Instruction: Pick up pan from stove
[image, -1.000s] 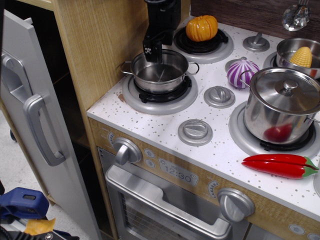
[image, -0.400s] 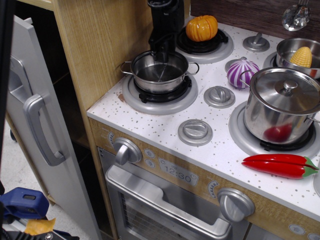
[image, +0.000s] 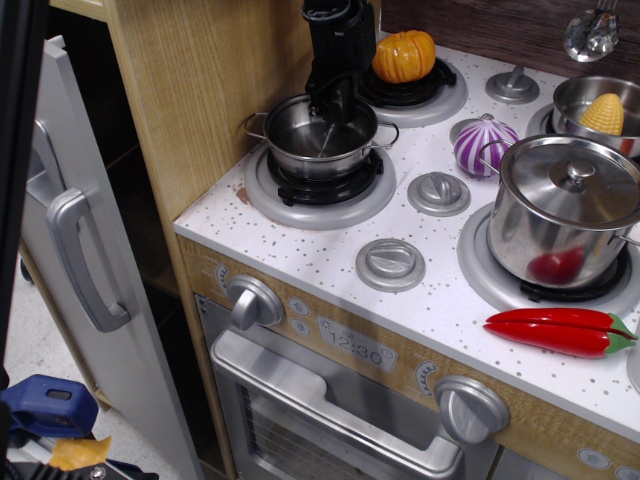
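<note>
The pan (image: 312, 148) is a small shallow steel pot with two wire loop handles. It is over the front left burner (image: 320, 192) of the stove (image: 320, 255), slightly tilted and seemingly just raised off the black grate. My black gripper (image: 333, 98) comes down from above. Its fingers are closed on the pan's far rim, one inside and one outside. The pan is empty.
A wooden cabinet wall (image: 200, 100) stands close on the pan's left. An orange pumpkin (image: 404, 55) sits on the burner behind. A purple onion (image: 484, 145), a lidded steel pot (image: 562, 210), a pot with corn (image: 600, 108) and a red pepper (image: 560, 330) are to the right.
The gripper came down from above the pan's back edge, shifted right and closed on the far rim. The pan has since moved slightly up and right.
</note>
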